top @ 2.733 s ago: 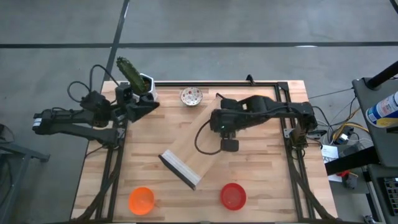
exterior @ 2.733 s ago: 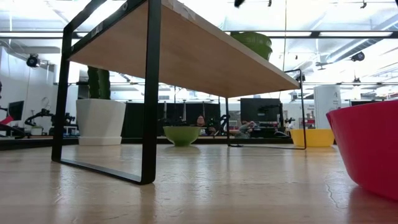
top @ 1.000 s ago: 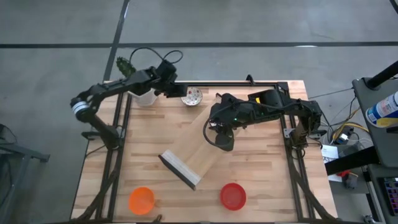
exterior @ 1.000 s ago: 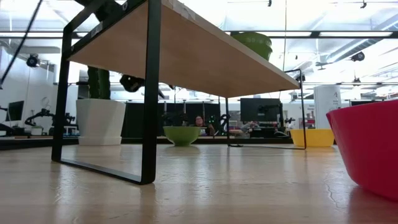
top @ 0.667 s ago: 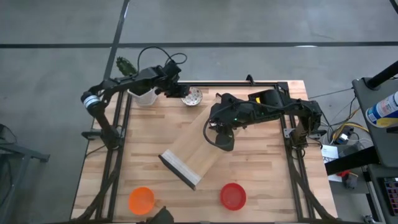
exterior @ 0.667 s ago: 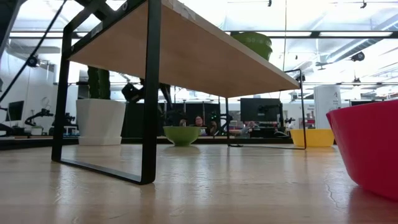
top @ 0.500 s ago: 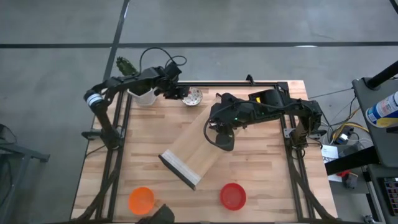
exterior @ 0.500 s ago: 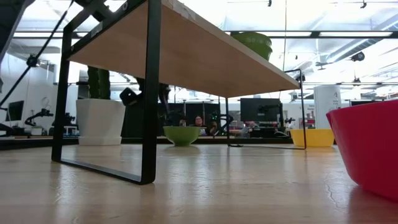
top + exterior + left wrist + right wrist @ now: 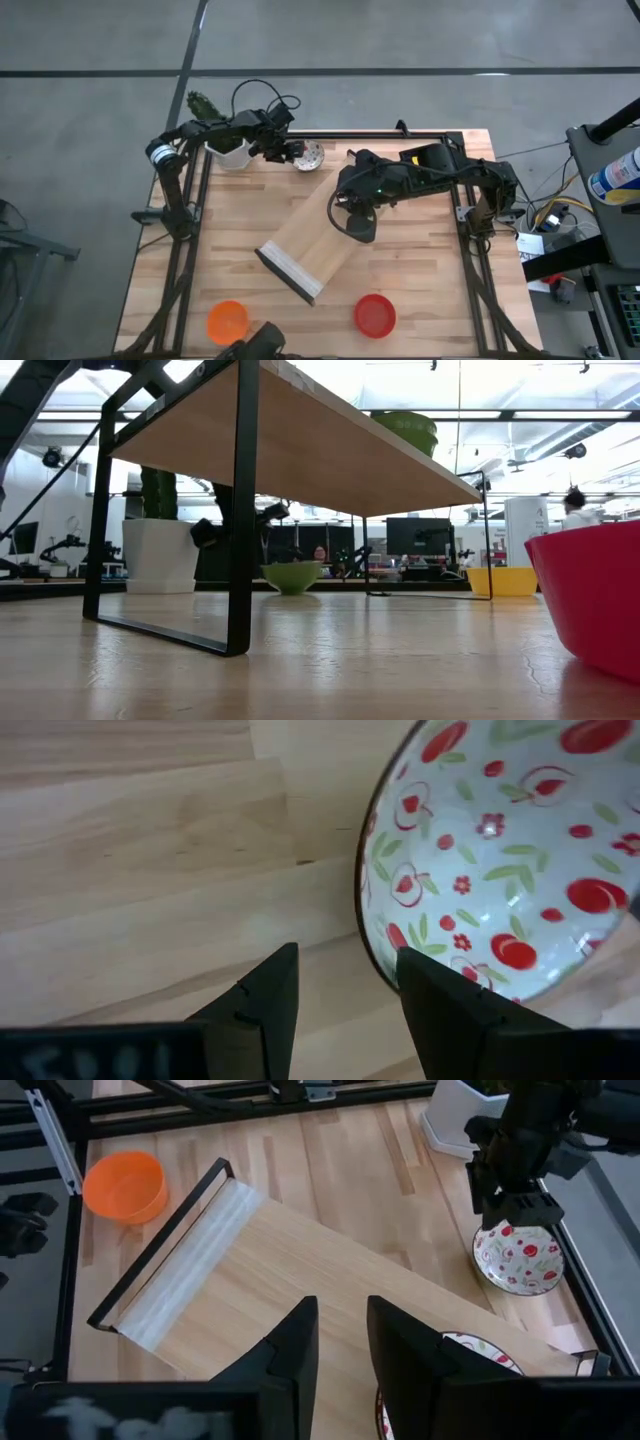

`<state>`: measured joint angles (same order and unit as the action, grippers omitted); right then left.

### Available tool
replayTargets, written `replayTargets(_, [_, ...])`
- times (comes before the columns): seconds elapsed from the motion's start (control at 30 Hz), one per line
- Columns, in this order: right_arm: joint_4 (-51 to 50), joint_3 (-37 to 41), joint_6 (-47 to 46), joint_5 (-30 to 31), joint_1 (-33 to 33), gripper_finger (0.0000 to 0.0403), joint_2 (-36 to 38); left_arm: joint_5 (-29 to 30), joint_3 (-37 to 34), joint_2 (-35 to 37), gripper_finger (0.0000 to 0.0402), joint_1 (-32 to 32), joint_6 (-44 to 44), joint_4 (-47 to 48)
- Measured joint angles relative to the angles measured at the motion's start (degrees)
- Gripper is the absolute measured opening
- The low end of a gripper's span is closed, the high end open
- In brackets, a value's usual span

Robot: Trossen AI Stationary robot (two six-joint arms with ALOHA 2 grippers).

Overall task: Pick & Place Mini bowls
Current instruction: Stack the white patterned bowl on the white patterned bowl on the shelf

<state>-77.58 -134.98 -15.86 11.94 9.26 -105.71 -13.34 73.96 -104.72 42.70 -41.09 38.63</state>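
The left gripper (image 9: 290,151) hovers just beside the speckled bowl (image 9: 309,155), fingers slightly spread and empty. The right gripper (image 9: 360,228), also parted, holds nothing over the tabletop (image 9: 420,270).

No text you can read anywhere, pale blurred marks on the left gripper (image 9: 340,1005) body and on the right gripper (image 9: 335,1355) body (smudges, not letters), no labels, brands, numbers or signs legible on the tabletop.
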Motion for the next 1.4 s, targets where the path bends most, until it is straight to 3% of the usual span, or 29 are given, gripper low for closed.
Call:
replayTargets(0.63, [0.0, 0.0, 3.0, 0.1, 0.0, 0.0068, 0.0, -1.1, 0.3, -2.5, 0.0155, 0.3, -2.1, -5.4])
replayTargets(0.77, [0.0, 0.0, 3.3, 0.1, 0.0, 0.0068, 0.0, -1.1, 0.3, -2.2, 0.0114, 0.4, -2.1, -6.1])
replayTargets(0.97, [0.0, 0.0, 3.3, 0.2, -0.2, 0.0068, 0.0, -0.5, 0.3, -2.3, 0.0011, 0.6, -0.7, -6.8])
replayTargets(1.4, [0.0, 0.0, 3.1, 0.2, -0.2, 0.0068, 0.0, -1.9, 1.9, -2.1, 0.0003, 1.4, 0.3, -6.5])
